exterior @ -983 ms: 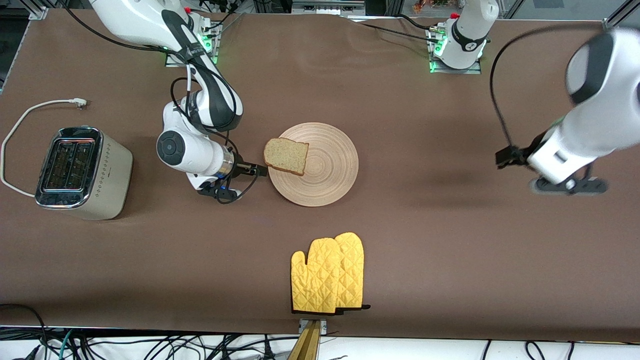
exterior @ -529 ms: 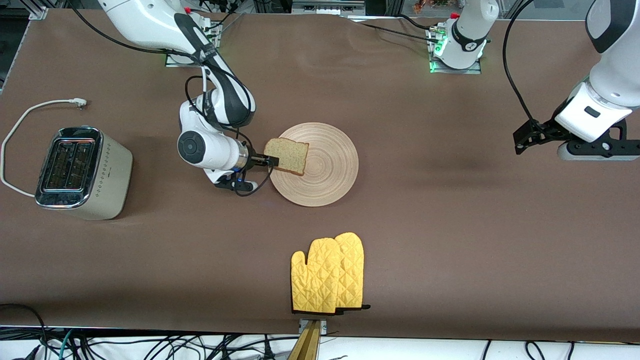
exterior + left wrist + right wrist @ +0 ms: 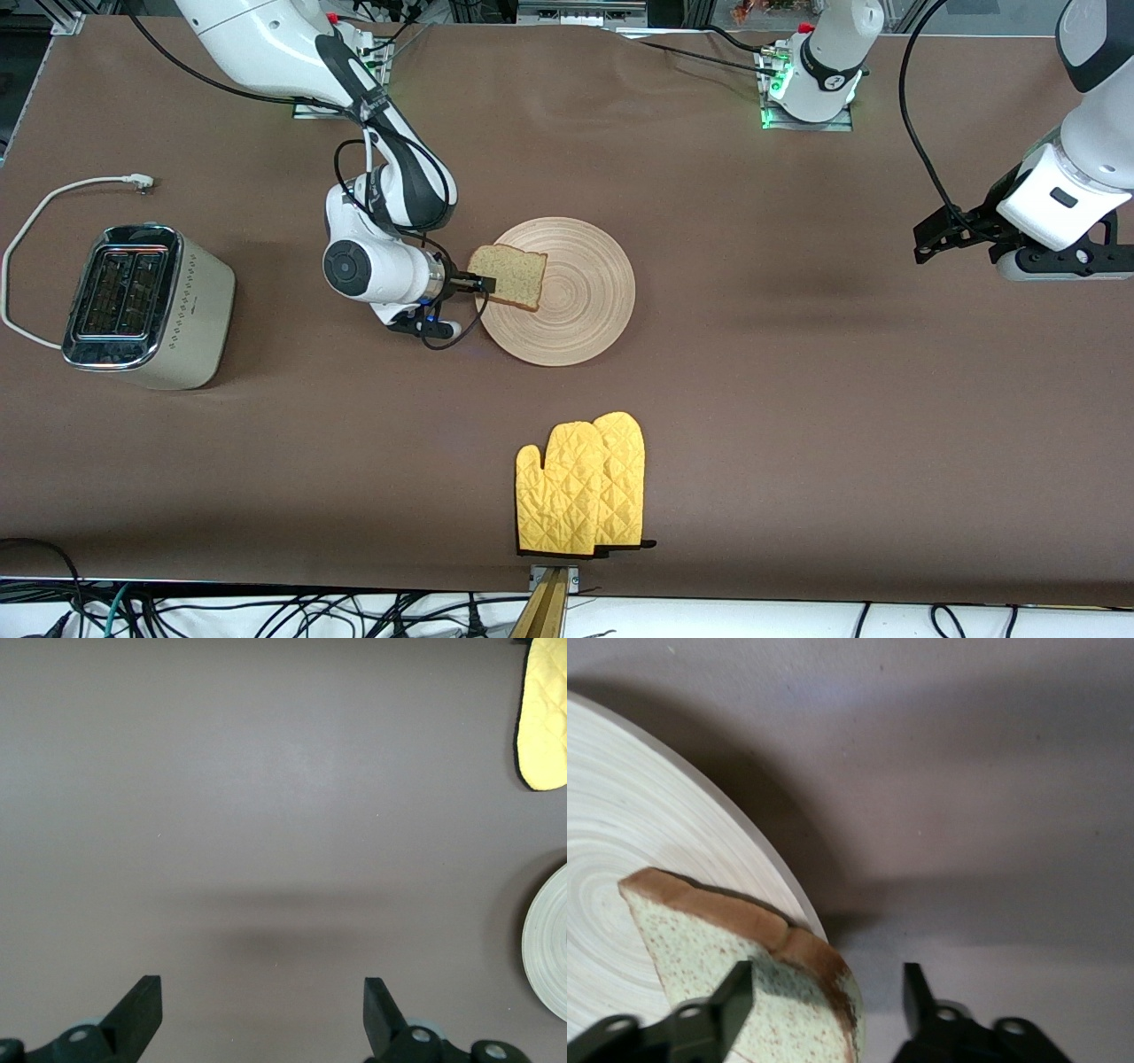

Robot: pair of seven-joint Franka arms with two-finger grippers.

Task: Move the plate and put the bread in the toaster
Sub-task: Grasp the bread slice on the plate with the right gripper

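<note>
The bread (image 3: 512, 276) lies on the light-wood plate (image 3: 576, 301), and its corner juts over the rim toward the right arm's end of the table. My right gripper (image 3: 483, 283) is low at that corner, pointing steeply down. In the right wrist view the right gripper (image 3: 828, 992) straddles the crust of the bread (image 3: 709, 939) over the plate (image 3: 638, 842): one finger rests against the slice, while a gap shows at the other. The toaster (image 3: 146, 306) stands at the right arm's end, slots up. My left gripper (image 3: 926, 244) hangs open and empty over bare cloth (image 3: 261, 1010).
A pair of yellow oven mitts (image 3: 580, 483) lies nearer the front camera than the plate and also shows in the left wrist view (image 3: 542, 718). The toaster's white cord (image 3: 53, 199) loops on the cloth beside it. Brown cloth covers the table.
The right gripper has slid toward the plate until its jaws straddle the bread's corner. The left arm has swung up and away toward its own end of the table.
</note>
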